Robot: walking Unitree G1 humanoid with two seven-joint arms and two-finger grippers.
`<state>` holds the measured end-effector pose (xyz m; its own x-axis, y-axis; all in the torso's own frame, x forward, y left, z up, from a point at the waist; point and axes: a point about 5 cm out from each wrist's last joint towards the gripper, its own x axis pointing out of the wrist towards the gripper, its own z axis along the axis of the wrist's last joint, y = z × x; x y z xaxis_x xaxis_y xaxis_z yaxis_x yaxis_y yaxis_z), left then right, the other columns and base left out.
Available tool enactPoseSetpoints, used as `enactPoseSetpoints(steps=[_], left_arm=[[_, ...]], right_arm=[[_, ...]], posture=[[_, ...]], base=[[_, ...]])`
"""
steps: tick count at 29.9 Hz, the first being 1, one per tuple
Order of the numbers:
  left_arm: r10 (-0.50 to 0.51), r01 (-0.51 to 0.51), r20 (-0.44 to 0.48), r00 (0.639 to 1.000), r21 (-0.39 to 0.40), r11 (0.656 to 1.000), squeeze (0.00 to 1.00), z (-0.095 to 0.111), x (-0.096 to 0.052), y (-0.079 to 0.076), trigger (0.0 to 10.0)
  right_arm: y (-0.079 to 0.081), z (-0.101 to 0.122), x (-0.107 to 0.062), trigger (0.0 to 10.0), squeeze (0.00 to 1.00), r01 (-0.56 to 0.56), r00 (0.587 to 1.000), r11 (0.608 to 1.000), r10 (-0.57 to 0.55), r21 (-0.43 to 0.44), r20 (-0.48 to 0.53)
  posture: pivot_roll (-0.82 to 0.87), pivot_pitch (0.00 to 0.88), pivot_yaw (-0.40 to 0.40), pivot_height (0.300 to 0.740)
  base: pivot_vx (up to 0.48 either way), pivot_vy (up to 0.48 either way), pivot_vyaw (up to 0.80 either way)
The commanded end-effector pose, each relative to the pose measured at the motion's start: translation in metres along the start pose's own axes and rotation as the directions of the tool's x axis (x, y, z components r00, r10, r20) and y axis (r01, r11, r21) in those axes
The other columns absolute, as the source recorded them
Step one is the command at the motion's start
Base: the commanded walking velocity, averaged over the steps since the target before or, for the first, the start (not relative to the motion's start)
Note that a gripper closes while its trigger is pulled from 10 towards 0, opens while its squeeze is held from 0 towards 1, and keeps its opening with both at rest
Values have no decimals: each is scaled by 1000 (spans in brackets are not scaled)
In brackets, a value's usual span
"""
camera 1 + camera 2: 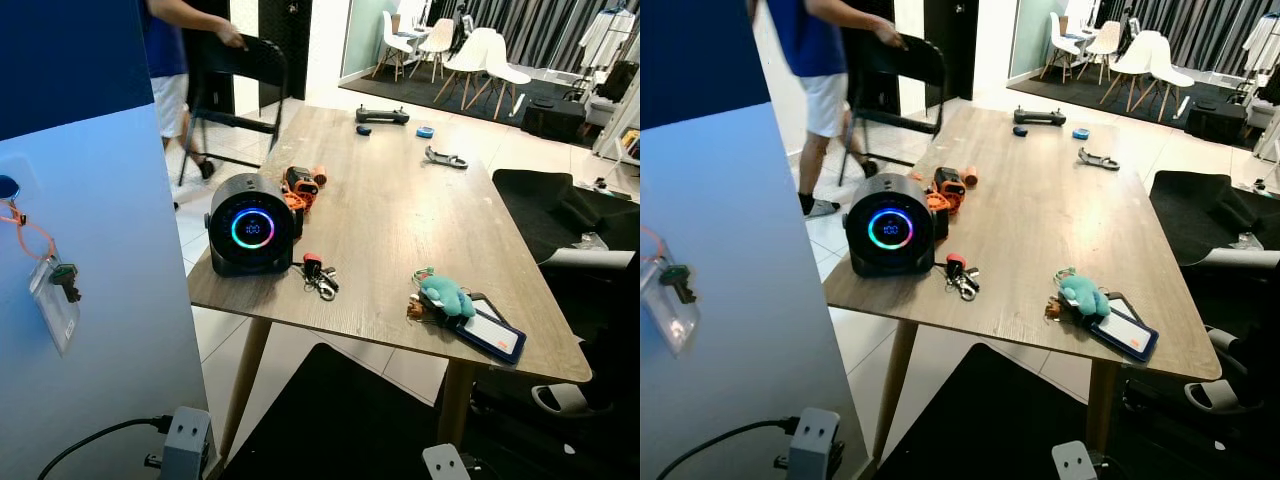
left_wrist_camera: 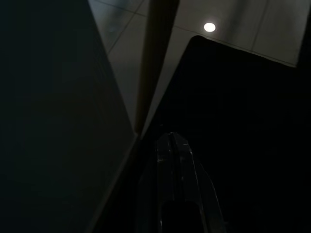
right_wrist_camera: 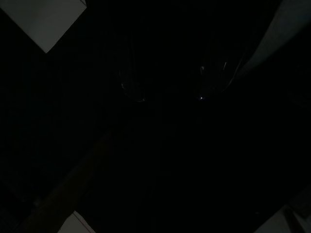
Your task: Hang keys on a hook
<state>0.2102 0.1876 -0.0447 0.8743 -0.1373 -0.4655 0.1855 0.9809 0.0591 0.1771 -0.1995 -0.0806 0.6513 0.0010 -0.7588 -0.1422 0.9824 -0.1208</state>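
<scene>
Keys on the wooden table (image 1: 420, 215)
Small bunch of keys with a red tag (image 1: 318, 274) lies beside the round black speaker (image 1: 250, 225). Left claw (image 2: 171, 145) hangs low, fingers pressed together. Right claw: too dark to tell.

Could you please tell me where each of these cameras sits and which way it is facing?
Left eye view: on the head, looking forward and down at the wooden table, the keys and the black speaker.
Right eye view: the same scene, slightly shifted.
Left wrist view: on the hanging left arm, looking down the left gripper at floor tiles.
Right wrist view: very dark, right gripper faintly visible.
</scene>
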Motion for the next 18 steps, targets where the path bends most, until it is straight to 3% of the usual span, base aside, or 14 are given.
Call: enactPoseSetpoints(steps=[1,12,15,18], left_arm=[[-15,15,-2,1000,18,1000,0,-1,-1,1,10000],[-14,14,1,1000,14,1000,0,-2,-2,1,10000],[-2,1,-13,1000,-17,1000,0,-4,-3,2,10000],[4,-4,-12,1000,4,1000,0,-3,-3,3,10000]], right_arm=[[-3,-3,-1,10000,0,13,1000,1000,-13,7,-6],[-3,-3,-1,10000,0,14,1000,1000,-14,5,-8],[-3,-2,-1,10000,0,15,1000,1000,-15,3,-8],[-3,-2,-1,10000,0,17,1000,1000,-17,3,-9]], posture=[[87,47,-46,740],[87,52,-50,740],[86,52,-50,740],[86,52,-50,740]], base=[[0,-480,0],[0,-464,0],[0,0,0],[0,0,0]])
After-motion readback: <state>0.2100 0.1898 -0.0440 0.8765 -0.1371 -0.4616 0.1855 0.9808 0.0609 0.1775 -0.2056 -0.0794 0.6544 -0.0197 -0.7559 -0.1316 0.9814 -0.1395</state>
